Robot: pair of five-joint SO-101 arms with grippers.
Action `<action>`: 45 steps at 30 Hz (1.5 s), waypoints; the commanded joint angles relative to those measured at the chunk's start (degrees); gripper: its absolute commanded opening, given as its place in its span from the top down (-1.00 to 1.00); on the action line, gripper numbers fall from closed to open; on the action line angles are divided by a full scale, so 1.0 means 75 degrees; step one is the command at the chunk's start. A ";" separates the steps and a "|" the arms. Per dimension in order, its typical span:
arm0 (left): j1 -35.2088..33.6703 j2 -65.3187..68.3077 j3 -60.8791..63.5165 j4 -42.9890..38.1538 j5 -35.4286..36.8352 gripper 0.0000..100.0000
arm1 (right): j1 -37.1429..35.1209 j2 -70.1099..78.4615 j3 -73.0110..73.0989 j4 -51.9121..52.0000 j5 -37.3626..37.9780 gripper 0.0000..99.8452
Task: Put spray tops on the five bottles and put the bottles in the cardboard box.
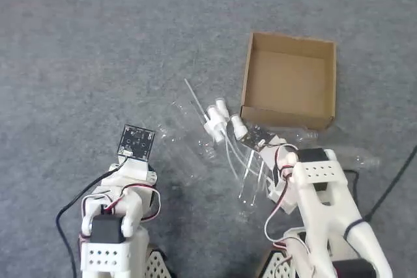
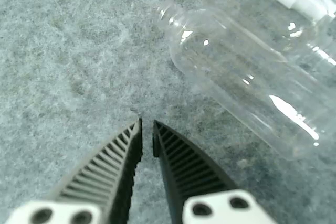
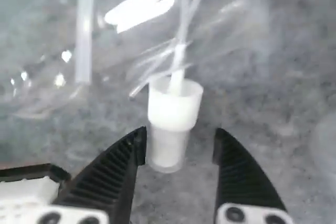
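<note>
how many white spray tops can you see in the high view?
3: two spray tops side by side left of the cardboard box, one nearer the right arm. More may be hidden under it.

You've got clear, glossy plastic on the bottle [image 2: 236,72], a matt white plastic spray top [image 3: 170,111], a plain matt cardboard box [image 1: 290,79], and rough grey felt-like cloth covering the table [image 1: 78,63].
</note>
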 commanded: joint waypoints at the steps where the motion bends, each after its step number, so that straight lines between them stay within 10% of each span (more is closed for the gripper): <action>1: 0.0012 -0.0141 -0.0041 0.0035 -0.0023 0.95 | 0.0076 -0.0158 -0.0082 0.0064 0.0035 0.84; 12: 0.0012 -0.0141 -0.0041 0.0035 -0.0023 0.95 | 0.2292 -0.0182 -0.2719 0.2186 0.0082 0.99; 22: 0.0012 -0.0141 -0.0041 0.0035 -0.0023 0.95 | 0.2327 -0.0182 -0.6060 0.4366 -0.0715 0.99; 45: 0.0000 -0.0141 -0.0041 0.0035 -0.0023 0.95 | -0.3159 0.2116 -0.6681 0.2315 -0.4021 0.99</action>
